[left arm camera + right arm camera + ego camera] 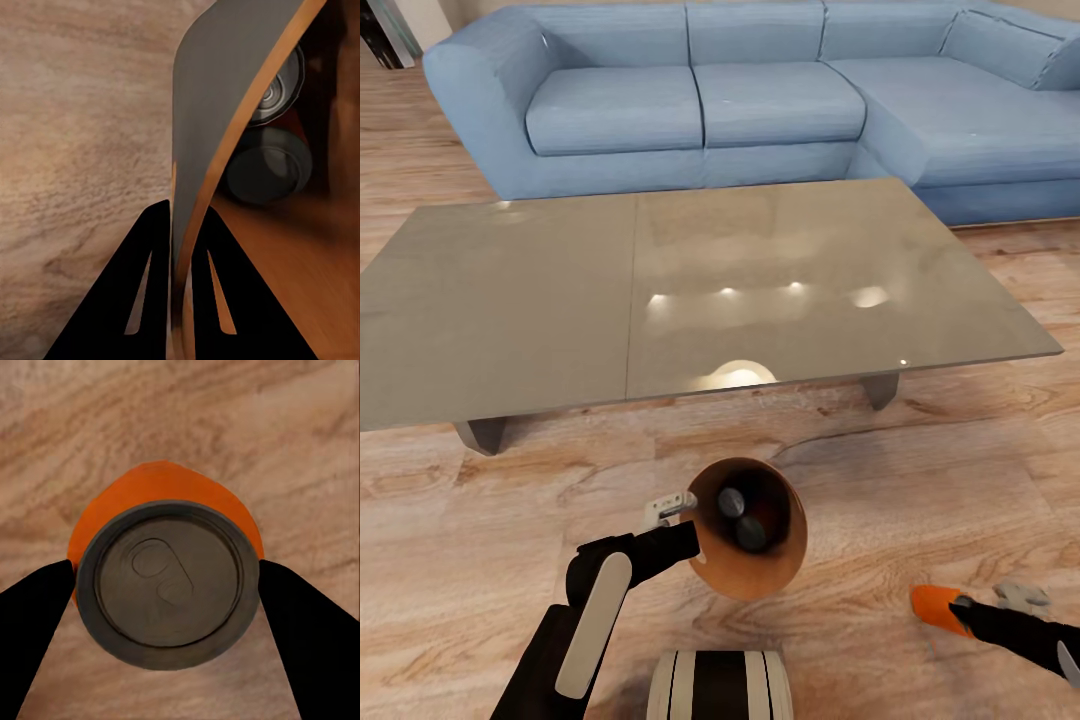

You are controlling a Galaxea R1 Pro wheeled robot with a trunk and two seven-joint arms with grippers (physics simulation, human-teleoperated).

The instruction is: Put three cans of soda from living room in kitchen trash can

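Right gripper sits at the near right over the wood floor, fingers closed against both sides of the third can of soda, its grey top facing the wrist camera, long axis running along the fingers. Trash can lies left of it and slightly farther, near apart, mouth tilted up toward the robot. Left gripper pinches the bin's wall at the rim, one finger inside, one outside. Two cans lie inside already. Judgement: the right arm carries its can leftward to the open mouth; open floor between. Beyond: low grey table, then blue sofa.
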